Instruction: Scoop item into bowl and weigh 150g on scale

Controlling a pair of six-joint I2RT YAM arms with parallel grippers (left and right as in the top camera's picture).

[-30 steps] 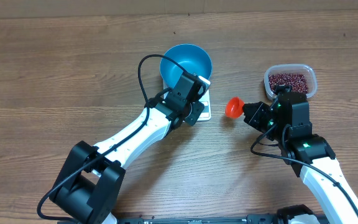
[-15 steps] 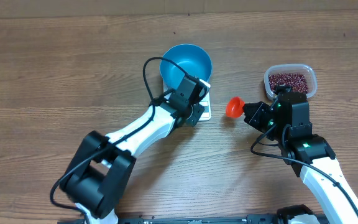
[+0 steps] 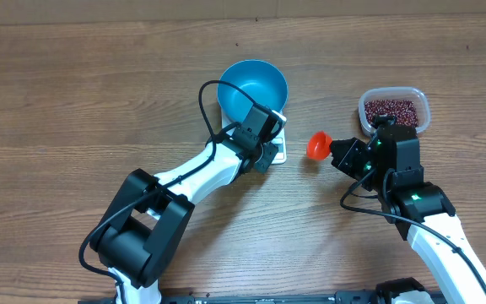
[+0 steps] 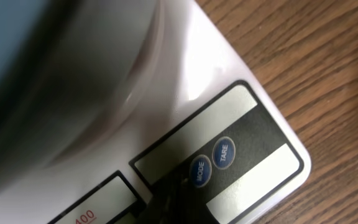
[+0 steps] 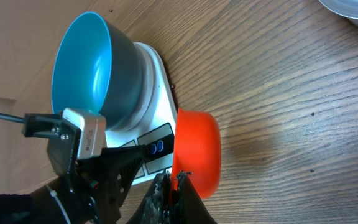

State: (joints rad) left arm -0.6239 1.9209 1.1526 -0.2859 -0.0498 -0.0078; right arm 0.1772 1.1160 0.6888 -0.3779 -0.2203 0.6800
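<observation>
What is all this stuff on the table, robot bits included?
bowl: one, blue, standing on the scale, no beans visible inside
scale: one, white, under the bowl, mid-table
tub: one, clear plastic, right side of the table
beans: many, dark red-brown, inside the tub
scoop: one, orange-red, between scale and tub, held off to the side
table: one, brown wood, under everything
left claw: one, black, shut, tip at the scale's buttons
right claw: one, black, shut on the scoop
</observation>
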